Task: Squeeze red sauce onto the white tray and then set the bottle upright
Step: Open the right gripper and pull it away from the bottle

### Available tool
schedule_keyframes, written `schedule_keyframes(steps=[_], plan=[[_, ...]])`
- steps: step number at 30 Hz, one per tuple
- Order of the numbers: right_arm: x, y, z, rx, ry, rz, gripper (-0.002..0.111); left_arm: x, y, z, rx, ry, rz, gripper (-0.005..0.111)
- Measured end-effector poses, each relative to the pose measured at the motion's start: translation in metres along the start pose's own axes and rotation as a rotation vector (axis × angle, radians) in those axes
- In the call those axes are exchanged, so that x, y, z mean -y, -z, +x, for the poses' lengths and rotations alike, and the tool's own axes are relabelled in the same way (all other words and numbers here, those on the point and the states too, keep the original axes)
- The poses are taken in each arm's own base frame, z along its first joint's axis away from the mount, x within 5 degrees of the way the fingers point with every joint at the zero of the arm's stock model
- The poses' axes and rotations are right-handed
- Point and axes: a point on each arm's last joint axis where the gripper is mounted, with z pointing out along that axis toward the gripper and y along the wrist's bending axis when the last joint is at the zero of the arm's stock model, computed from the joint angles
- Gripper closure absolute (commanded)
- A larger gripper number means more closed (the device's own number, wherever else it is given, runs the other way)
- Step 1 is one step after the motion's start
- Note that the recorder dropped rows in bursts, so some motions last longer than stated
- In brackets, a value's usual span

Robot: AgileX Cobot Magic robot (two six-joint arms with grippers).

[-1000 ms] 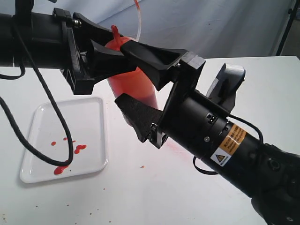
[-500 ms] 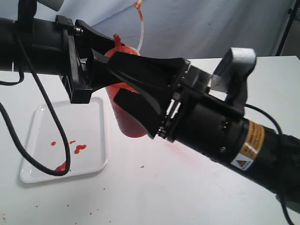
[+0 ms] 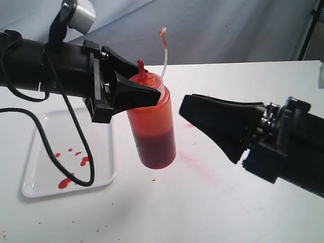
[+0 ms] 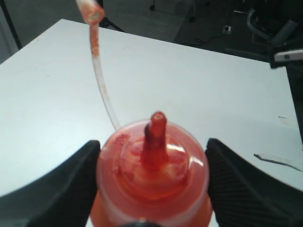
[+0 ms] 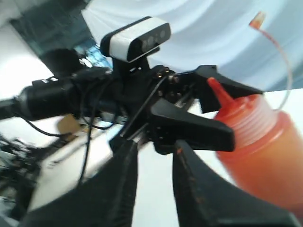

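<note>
Bottle [image 3: 152, 126] clamped aloft in left end effector [image 3: 147, 93].
Only exterior view shows white tray [image 3: 38, 152] holding red sauce [image 3: 65, 183]; right end effector [image 3: 183, 104] narrowly parted, empty, clear of bottle over bare tabletop [image 3: 202, 202].

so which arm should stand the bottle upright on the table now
Left. Its gripper clamps the bottle by the cap, nozzle up and nearly upright, beside the white tray. The right gripper is empty and apart from the bottle.
</note>
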Motion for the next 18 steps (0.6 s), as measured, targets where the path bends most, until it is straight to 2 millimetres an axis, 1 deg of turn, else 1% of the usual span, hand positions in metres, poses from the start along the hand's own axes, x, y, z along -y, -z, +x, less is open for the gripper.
schedule_keyframes(steps=[2, 3, 4, 7, 12, 15, 18], plan=[[0.001, 0.008, -0.003, -0.02, 0.137, 0.093, 0.106, -0.003, -0.007, 0.004, 0.008, -0.003, 0.007, 0.107], [0.002, 0.012, -0.005, -0.026, 0.189, 0.131, 0.108, -0.004, -0.011, 0.005, 0.011, -0.006, 0.011, 0.107], [0.003, 0.017, -0.007, -0.031, 0.256, 0.189, 0.108, -0.003, -0.016, 0.006, 0.018, -0.014, 0.014, 0.107], [0.006, 0.031, -0.014, -0.034, 0.38, 0.316, 0.108, 0.003, -0.033, 0.007, 0.024, -0.038, 0.034, 0.107], [0.008, 0.047, -0.023, -0.026, 0.51, 0.448, 0.108, 0.01, -0.054, 0.007, 0.028, -0.053, 0.02, 0.107], [0.01, 0.05, -0.025, -0.023, 0.533, 0.489, 0.108, 0.011, -0.066, 0.003, 0.028, -0.056, 0.026, 0.107], [0.013, 0.051, -0.024, -0.045, 0.545, 0.52, 0.108, 0.013, -0.084, -0.001, 0.015, -0.057, 0.016, 0.107]])
